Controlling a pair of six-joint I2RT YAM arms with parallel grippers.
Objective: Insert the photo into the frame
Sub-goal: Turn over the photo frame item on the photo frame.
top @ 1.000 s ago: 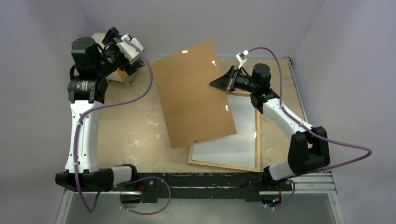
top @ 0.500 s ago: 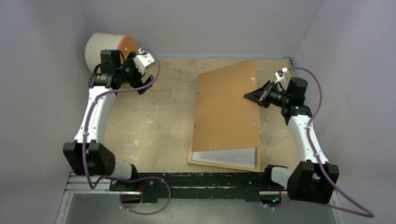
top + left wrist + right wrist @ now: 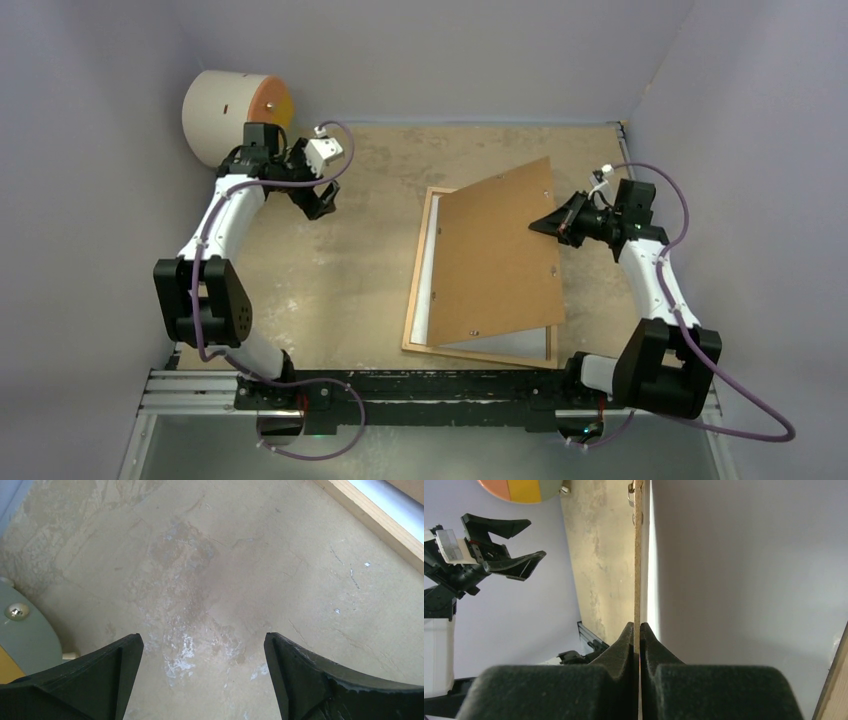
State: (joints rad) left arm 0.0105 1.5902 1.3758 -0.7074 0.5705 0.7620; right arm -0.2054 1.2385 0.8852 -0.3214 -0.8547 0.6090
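The light-wood frame (image 3: 412,300) lies flat at the right-centre of the table. Inside it the photo (image 3: 428,272) lies white back up; only a strip on the left and one along the near edge show. My right gripper (image 3: 541,225) is shut on the right edge of the brown fibreboard backing sheet (image 3: 495,265), held tilted and skewed over the frame. In the right wrist view the fingers (image 3: 624,645) pinch the sheet's thin edge (image 3: 638,555). My left gripper (image 3: 318,198) is open and empty over bare table left of the frame; its fingers (image 3: 115,660) stand wide apart.
A white drum with an orange and yellow face (image 3: 232,115) lies at the far left corner, and its rim shows in the left wrist view (image 3: 20,635). The frame's wooden edge (image 3: 370,517) crosses the top right of that view. Walls close the table on three sides.
My right gripper has swung the backing sheet from over the table's middle to the right and lowered it over the frame. My left arm has come down.
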